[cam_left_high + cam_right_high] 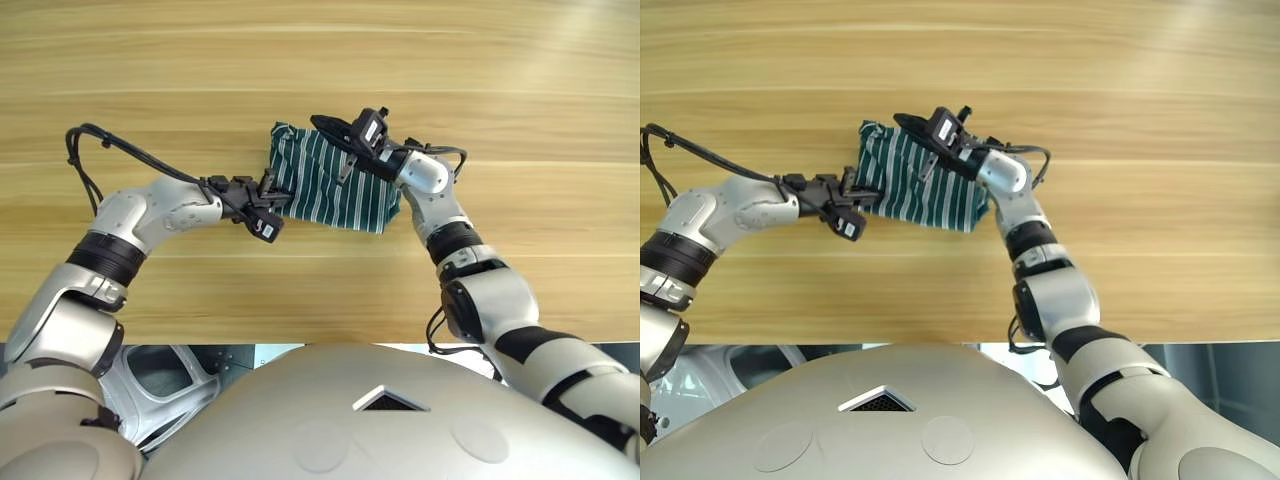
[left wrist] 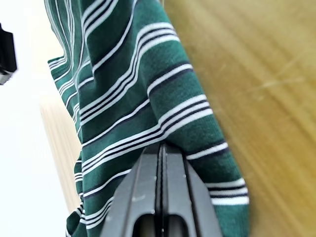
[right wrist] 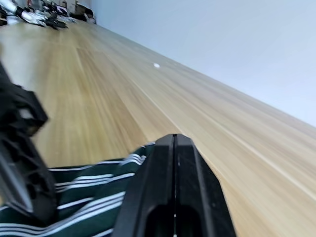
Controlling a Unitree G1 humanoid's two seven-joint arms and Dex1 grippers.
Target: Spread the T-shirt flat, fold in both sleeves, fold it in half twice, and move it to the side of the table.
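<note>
A dark green knitted T-shirt (image 1: 335, 190) with thin white and navy stripes was seen folded into a compact, roughly rectangular bundle on a pale wood-grain table (image 1: 300, 50). The black two-fingered left gripper (image 1: 280, 198) was found at the bundle's left edge, near its closer corner, so that the cloth lay just to the right of the fingertips and beyond them. In the left wrist view its fingers (image 2: 145, 192) were pressed together with the striped fabric gathered at their tips, where it appeared to be pinched. The black right gripper (image 1: 320, 123) was held over the bundle's far edge, with the cloth directly beneath and behind its tips and bare tabletop ahead of them. Its fingers (image 3: 158, 192) were closed against each other with nothing between them. The two grippers were placed near each other, with the bundle's left portion between them.
</note>
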